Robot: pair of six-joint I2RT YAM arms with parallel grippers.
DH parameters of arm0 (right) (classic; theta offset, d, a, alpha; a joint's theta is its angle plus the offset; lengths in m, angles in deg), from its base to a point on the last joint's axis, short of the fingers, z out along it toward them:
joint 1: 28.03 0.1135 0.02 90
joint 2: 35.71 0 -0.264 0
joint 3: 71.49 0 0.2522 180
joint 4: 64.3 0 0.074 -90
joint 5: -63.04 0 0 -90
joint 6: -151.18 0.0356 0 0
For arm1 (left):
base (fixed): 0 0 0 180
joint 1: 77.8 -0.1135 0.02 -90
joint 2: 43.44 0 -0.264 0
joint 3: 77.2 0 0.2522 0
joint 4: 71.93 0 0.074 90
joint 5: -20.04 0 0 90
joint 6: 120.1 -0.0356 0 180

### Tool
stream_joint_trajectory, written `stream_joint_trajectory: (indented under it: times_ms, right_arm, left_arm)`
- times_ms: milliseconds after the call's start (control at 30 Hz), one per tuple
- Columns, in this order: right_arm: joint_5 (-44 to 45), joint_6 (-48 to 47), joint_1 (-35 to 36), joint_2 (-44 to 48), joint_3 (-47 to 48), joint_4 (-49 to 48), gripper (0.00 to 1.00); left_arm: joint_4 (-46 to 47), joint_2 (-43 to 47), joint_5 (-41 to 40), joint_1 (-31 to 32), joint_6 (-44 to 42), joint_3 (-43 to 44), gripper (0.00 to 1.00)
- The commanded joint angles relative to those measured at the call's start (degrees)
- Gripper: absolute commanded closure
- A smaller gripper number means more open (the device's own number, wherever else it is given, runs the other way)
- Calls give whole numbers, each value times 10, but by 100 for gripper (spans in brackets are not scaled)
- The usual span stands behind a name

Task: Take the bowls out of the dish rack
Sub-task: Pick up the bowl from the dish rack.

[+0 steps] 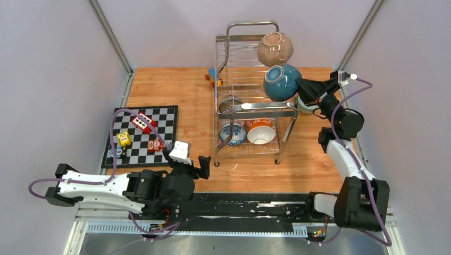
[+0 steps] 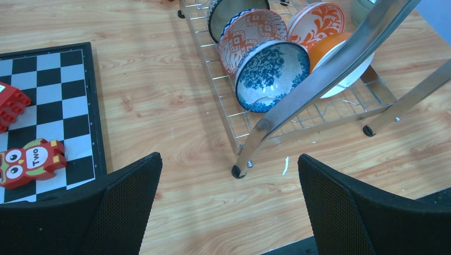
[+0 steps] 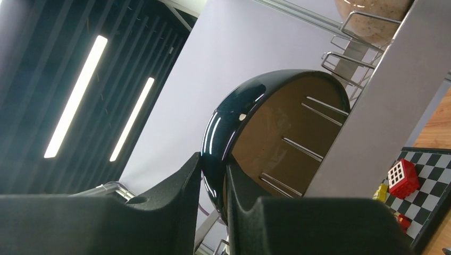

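One view only: right fingers (image 3: 170, 207) astride teal bowl (image 3: 282, 133)

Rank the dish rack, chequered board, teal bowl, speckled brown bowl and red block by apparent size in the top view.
1. dish rack
2. chequered board
3. teal bowl and speckled brown bowl: alike, both raised nearer the camera
4. red block

Free tabletop (image 1: 194, 119) between dish rack (image 1: 242, 58), chequerboard (image 1: 162, 121)

I seem to be working in a robotics lab cell. Plain pale wall panels (image 1: 53, 64) set in aluminium posts (image 1: 110, 34) box in my wooden table (image 1: 175, 90). A black mounting rail (image 1: 250, 204) runs along its near edge. Long strip lights (image 3: 74, 95) glow overhead, though my right wrist sees that ceiling only at a slant.
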Motion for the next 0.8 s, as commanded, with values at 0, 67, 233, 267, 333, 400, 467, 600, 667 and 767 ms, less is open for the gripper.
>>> stream_joint_trajectory:
  times_ms: [0,67,233,267,333,400,467,600,667,767]
  right_arm:
    - [-4,-14,17,-10,23,-42,85]
    - [-4,-16,22,-11,25,-42,88]
    - [-4,-25,33,-12,35,-31,97]
    - [-4,-27,35,-11,37,-29,97]
    - [-4,-29,39,-10,41,-24,97]
    - [-5,-36,43,-8,47,-15,97]
    - [-7,-49,49,-2,55,1,97]
    - [-10,-82,52,12,68,45,97]
    - [-9,-95,52,19,74,68,97]
    - [-10,-117,75,25,89,88,97]
  left_arm:
    - [8,7,-19,0,7,8,0]
    - [7,9,-18,1,8,8,0]
    - [5,14,-19,0,9,8,0]
    - [4,15,-19,1,10,8,0]
    - [1,17,-18,1,13,7,0]
    - [-2,20,-18,0,17,7,0]
    - [-3,23,-18,0,19,7,0]
    - [-4,30,-18,1,18,8,0]
    - [-5,34,-19,0,18,8,0]
    - [-6,42,-18,1,18,8,0]
